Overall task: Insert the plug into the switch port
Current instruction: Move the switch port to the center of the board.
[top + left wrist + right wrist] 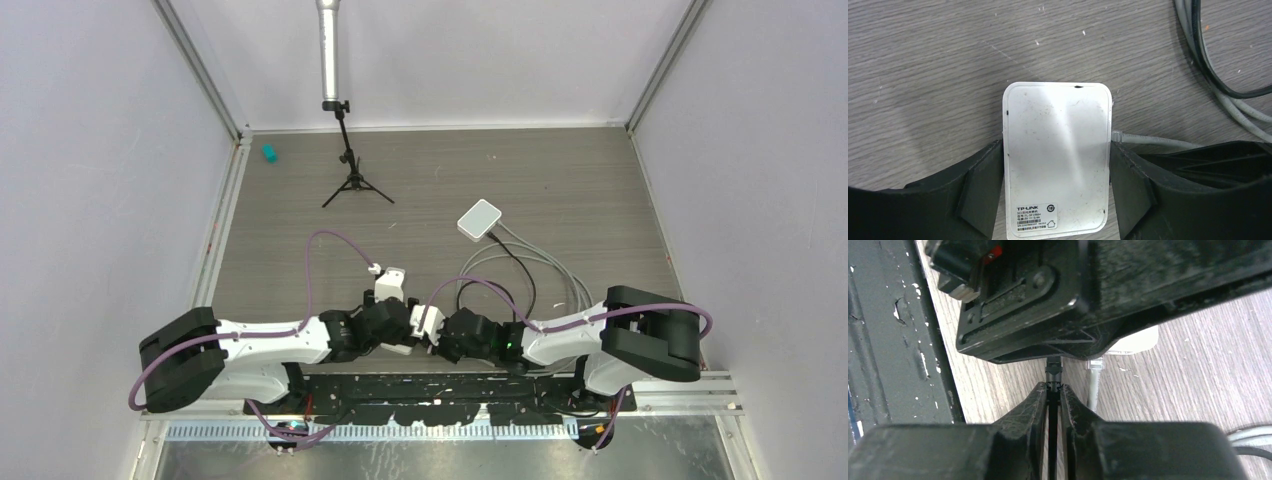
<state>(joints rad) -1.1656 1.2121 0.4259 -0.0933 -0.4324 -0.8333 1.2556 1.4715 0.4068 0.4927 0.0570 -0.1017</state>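
White switch (1057, 125) sits at the middle of the bench's (923, 75) near edge, clamped across its long sides by the left hand (1055, 150), label up. Grey lead (1158, 142) is already in a port on the side facing the right hand (1053, 390).

Right hand's fingers are narrow, one on each side of the black plug (1053, 371) and its lead. Can't tell if they're pinching it or just bracketing it. The plug tip runs up under the left hand's body, so the port is hidden and seating can't be confirmed.

Looks like the final push. To do it well:
- the left hand should hold firm as the backstop
- drive straight along the port axis, parallel to the clear plug (1095, 364) just beside it
- push on the plug body, not the lead, which would likely buckle
- no side load, since the neighbouring plug is close
- release only once the plug is fully in
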